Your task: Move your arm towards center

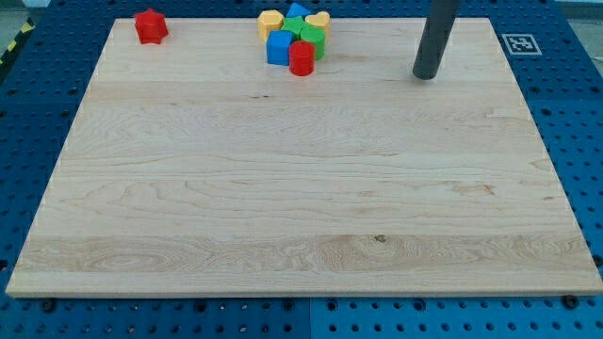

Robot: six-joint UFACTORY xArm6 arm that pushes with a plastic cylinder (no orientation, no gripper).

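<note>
Now my tip point(426, 75) on board point(283, 188), touching nothing

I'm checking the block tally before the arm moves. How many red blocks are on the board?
2. One red block sits alone near the view's top left corner. A red cylinder stands at the bottom edge of the cluster at top centre. My tip is well right of both. The cluster might hide more.

The tip point(426, 75) rests on the wooden board point(301, 207) near the view's top right, well apart from the blocks. At top centre a tight cluster holds a red cylinder point(301, 59), a blue block point(279, 47), green blocks point(312, 39) and yellow blocks point(270, 22). A red block point(150, 25) sits alone at top left.
</note>
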